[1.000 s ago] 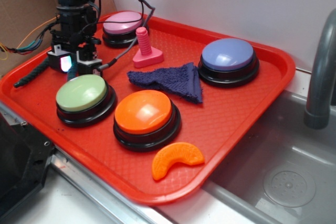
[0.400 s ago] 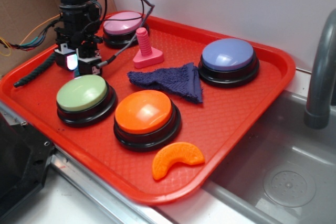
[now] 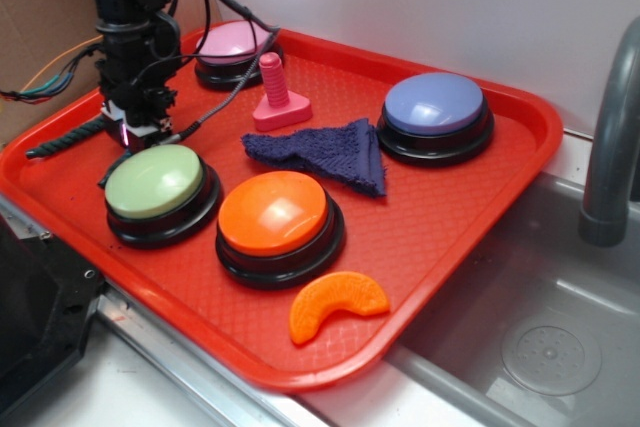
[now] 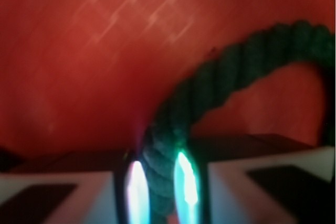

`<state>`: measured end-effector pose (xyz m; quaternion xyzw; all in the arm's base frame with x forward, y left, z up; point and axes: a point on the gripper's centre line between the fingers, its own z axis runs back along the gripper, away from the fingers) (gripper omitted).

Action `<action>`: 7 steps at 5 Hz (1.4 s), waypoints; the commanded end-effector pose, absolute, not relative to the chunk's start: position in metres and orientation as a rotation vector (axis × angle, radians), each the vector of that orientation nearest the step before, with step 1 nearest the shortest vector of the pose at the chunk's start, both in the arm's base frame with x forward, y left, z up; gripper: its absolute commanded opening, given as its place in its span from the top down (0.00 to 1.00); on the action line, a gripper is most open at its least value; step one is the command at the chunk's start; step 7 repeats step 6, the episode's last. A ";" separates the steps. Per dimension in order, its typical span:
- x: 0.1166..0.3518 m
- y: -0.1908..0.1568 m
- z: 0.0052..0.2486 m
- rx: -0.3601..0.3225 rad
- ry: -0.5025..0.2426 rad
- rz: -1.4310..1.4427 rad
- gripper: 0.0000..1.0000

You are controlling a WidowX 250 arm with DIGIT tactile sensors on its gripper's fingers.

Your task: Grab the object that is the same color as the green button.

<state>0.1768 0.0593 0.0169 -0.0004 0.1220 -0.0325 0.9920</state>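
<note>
Black arm upright at upper left of the exterior frame, wrist pointing straight down, gripper (image 3: 135, 132) low over the tray, in the wrist view gripper (image 4: 157, 192) at bottom centre, fingers (image 4: 63, 198) clamped on the dark green rope (image 4: 220, 85)

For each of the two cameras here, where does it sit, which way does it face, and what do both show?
Exterior: sits off the robot, in front of and above the red tray, looking down across the buttons; shows the black arm and claw low behind the green button.
Wrist: sits on the arm just behind the claw, pointing down at the tray; shows two fingers closed around the green rope.
Shared: the rope, the claw and the tray floor.
</note>
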 end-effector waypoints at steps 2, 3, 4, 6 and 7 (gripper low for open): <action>0.148 0.001 0.153 -0.041 -0.023 -0.338 1.00; 0.142 -0.015 0.201 0.007 -0.075 -0.341 1.00; 0.124 -0.013 0.251 0.011 -0.122 -0.140 1.00; 0.114 0.009 0.279 0.004 -0.112 -0.058 1.00; 0.114 0.009 0.279 0.004 -0.112 -0.058 1.00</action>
